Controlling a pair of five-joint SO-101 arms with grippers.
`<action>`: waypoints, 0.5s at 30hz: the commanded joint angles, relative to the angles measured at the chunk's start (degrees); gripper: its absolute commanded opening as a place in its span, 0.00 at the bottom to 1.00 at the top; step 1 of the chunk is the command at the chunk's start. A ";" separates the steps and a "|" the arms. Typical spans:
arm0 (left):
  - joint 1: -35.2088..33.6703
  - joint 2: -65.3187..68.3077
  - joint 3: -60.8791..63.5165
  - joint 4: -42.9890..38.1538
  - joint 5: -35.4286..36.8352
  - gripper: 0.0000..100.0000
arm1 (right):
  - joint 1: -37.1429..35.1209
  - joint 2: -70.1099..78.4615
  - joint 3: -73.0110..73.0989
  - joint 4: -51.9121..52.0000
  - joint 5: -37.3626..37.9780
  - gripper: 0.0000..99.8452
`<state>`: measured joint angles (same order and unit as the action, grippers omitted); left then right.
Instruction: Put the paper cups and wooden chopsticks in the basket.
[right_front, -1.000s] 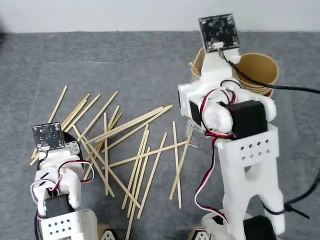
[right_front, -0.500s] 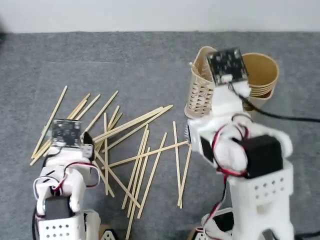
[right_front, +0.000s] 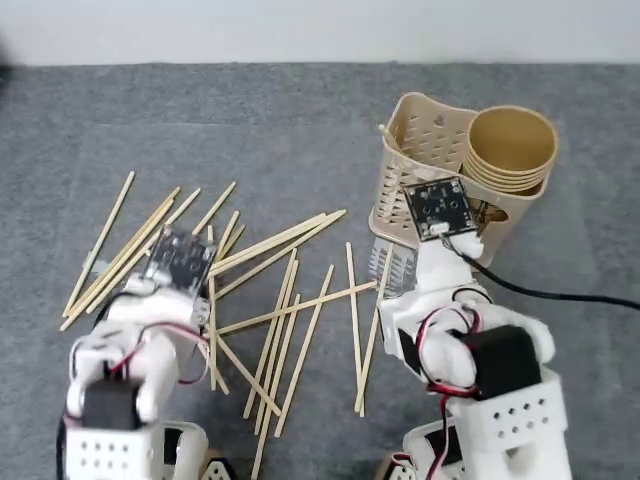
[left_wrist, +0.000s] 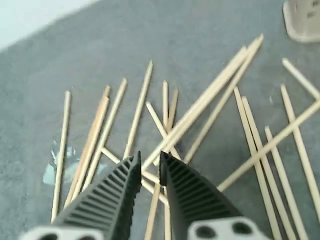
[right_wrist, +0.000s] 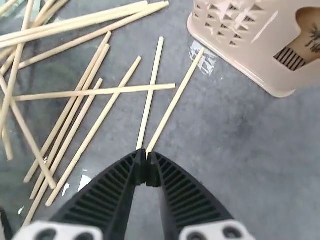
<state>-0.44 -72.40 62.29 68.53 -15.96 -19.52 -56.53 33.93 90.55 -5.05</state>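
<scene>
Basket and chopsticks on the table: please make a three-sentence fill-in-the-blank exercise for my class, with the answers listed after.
1. The stacked paper cups stand inside the ____.
2. The left gripper hangs over loose wooden ____ on the table.
3. The right gripper has its jaws ____.
Missing words: basket; chopsticks; shut.

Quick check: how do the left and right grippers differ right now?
The left gripper has its jaws slightly apart; the right gripper has its jaws closed tip to tip. The left gripper hangs over the crossed pile of chopsticks; the right gripper hangs over two chopsticks near the basket. Both are empty.
</scene>
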 joint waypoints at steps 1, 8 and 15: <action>0.53 14.59 -9.01 0.18 -3.16 0.06 | 0.22 -2.59 3.34 -4.53 0.62 0.01; 0.18 41.14 -26.33 0.62 -13.80 0.10 | 7.60 -2.15 12.04 -14.02 0.62 0.01; 0.18 63.91 -43.30 3.34 -20.66 0.15 | 8.13 -2.15 19.52 -21.14 0.53 0.01</action>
<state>-0.44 -15.87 27.56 69.76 -33.27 -12.31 -58.02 52.84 72.00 -5.05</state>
